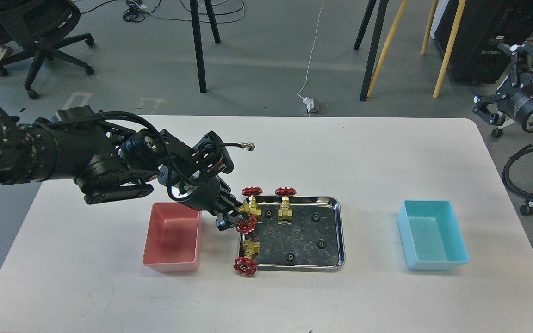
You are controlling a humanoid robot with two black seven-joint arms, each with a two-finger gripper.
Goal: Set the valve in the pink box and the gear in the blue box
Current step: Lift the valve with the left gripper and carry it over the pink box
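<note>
My left gripper (232,221) is shut on a valve; its red handwheel (247,225) shows just right of the fingers, above the left rim of the steel tray (340,233). Three more valves are at the tray: two upright at its back (252,207) (285,209), one lying over the front left rim (247,259). Several tiny black gears (315,216) lie on the tray floor. The pink box (172,237) stands empty just left of the gripper. The blue box (433,236) stands empty at the right. My right gripper (495,78) hangs open off the table's far right.
A stiff cable with a metal plug (248,146) sticks out of my left wrist over the table. Chair (40,27), stand legs (199,46) and cables lie on the floor beyond the table's back edge.
</note>
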